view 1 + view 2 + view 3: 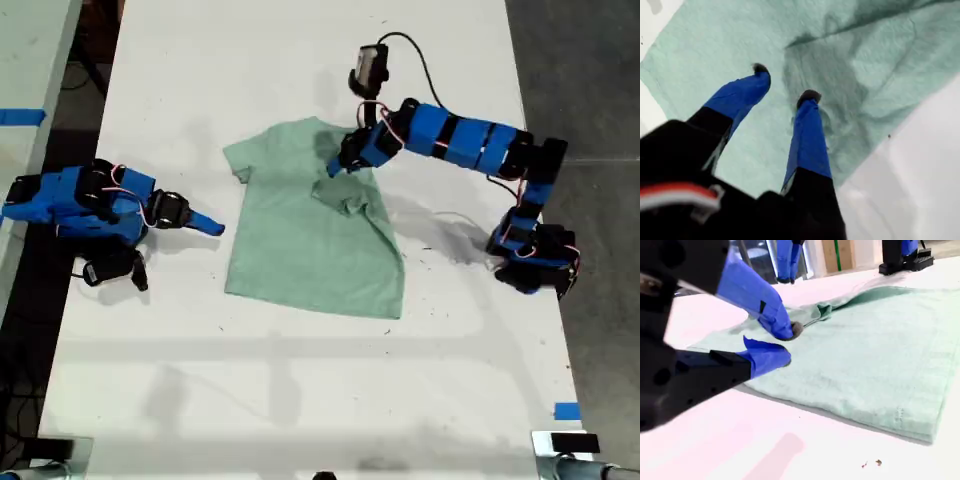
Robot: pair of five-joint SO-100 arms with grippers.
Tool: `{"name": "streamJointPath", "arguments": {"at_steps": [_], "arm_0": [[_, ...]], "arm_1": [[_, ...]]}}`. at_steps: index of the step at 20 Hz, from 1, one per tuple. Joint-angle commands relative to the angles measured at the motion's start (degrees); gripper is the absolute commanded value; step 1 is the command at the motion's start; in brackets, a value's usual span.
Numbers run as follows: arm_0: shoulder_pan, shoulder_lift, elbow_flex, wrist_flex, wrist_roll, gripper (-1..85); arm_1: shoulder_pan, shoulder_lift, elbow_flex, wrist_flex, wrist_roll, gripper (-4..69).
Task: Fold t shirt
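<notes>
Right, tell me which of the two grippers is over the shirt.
My first gripper: its open fingers hang above the pale mint-green cloth t-shirt near the folded-in sleeve. My second gripper sits closed beside the shirt's edge, off the cloth, at the exterior view's left.

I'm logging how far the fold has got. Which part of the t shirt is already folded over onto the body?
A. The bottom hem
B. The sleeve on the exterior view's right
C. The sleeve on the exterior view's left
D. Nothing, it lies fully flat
B: on the t shirt, the sleeve on the exterior view's right lies doubled over the body just below my first gripper, whose jaws are open above it.
</notes>
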Motion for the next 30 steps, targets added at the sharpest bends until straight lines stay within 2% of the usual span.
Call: {"name": "streamJointPath", "arguments": {"at_steps": [1,4,6,8,10,12,19,30], "arm_0": [[-0.8,0.4,0.2,0.1,0.0,4.1],[-0.8,0.4,0.2,0.1,0.0,4.1],[-0.8,0.4,0.2,0.1,0.0,4.1],[-0.7,0.4,0.2,0.1,0.0,4.1],[-0.8,0.4,0.2,0.1,0.0,4.1],[-0.7,0.4,0.2,0.1,0.0,4.1],[-0.8,0.4,0.2,0.1,0.0,4.1],[-0.8,0.4,0.2,0.1,0.0,4.1]], "arm_1": [[4.7,22.4,13.8,2.3,2.0,-0.1],[3.7,50.0,39.6,1.9,6.9,0.0],[-2.8,66.7,56.6,-0.4,12.9,0.0],[-8.6,83.5,74.4,-5.6,17.4,0.0],[-10.1,99.2,88.4,-7.6,17.4,0.1],[-9.1,115.6,100.8,-4.0,13.9,0.2],[-10.5,115.1,105.6,-2.6,18.7,0.2],[-10.6,115.1,105.5,-3.0,18.0,0.2]]}}
